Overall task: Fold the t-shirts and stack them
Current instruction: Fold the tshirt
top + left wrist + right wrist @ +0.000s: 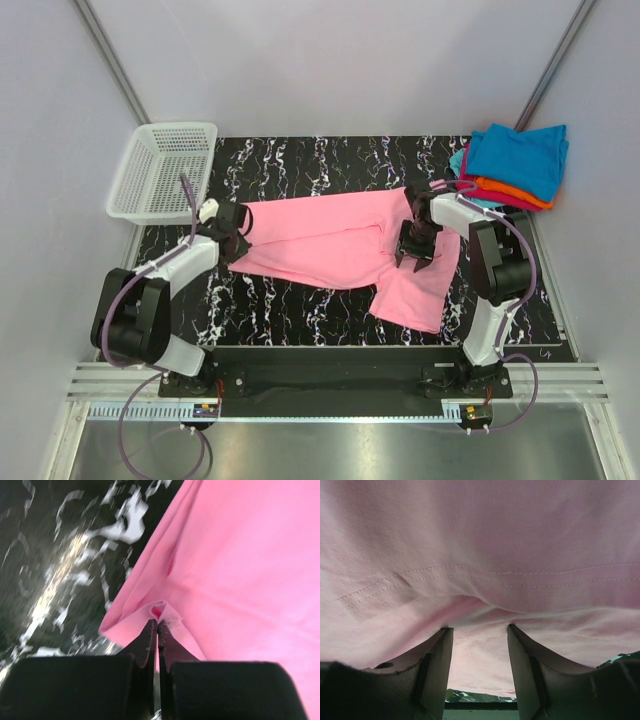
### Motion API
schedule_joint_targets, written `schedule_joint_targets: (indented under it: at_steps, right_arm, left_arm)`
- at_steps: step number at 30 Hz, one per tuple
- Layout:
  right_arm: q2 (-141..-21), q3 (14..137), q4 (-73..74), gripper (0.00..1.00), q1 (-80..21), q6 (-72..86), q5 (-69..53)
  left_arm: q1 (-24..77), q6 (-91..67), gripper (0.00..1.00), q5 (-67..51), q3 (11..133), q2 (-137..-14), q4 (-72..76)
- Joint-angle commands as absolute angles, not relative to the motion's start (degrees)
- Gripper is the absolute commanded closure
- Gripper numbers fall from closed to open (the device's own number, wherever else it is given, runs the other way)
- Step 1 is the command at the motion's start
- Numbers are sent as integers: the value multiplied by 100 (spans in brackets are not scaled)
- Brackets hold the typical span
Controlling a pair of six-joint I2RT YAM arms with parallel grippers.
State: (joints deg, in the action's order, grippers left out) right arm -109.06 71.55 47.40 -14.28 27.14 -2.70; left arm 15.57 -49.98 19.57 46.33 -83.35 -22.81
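Note:
A bright pink t-shirt (330, 235) lies spread across the middle of the black marbled table, partly folded, with a sleeve end hanging toward the front right. My left gripper (238, 235) is at the shirt's left edge, shut on a pinched fold of the pink cloth (240, 570); its tips (157, 625) meet on that fold. My right gripper (414, 258) stands open over the right part of the shirt. In the right wrist view its fingers (480, 630) are apart and their tips press into the pink fabric (480, 540) just below a stitched hem.
A stack of folded t-shirts (515, 165), teal-blue on top of orange and magenta, sits at the back right corner. A white mesh basket (160, 170) stands at the back left, partly off the table. Grey walls close in on both sides.

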Motion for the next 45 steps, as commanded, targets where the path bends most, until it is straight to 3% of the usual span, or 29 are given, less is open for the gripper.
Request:
schedule_joint_targets:
  at_steps: [1,10,15,22,28,38,45]
  right_arm:
    - [-11163,7067,4192,45,-1389,2444,-46]
    - [-10557,6935,4236,42,-1248,2434,-26]
    - [-9090,6322,4500,44,-1266,2952,211]
    - [-7578,5072,4657,60,-1450,4173,-139]
    - [-7208,4650,5308,57,-1722,4683,-35]
    - [-6610,4246,5582,51,-1863,6124,1222]
    - [-6118,3376,5168,61,-2241,7171,1037]
  left_arm:
    - [1372,-4676,100,1942,5237,-8673,-1951]
    - [1134,-4535,100,1529,5326,-9044,-1538]
    - [1142,-4500,100,1521,5300,-9035,-1459]
    - [1134,-4500,100,1371,5326,-9053,-1397]
    - [1134,-4500,100,1380,5238,-8991,-1354]
    - [1134,-4491,100,1257,5168,-8956,-1309]
    - [1134,-4491,100,1231,5089,-8877,-1301]
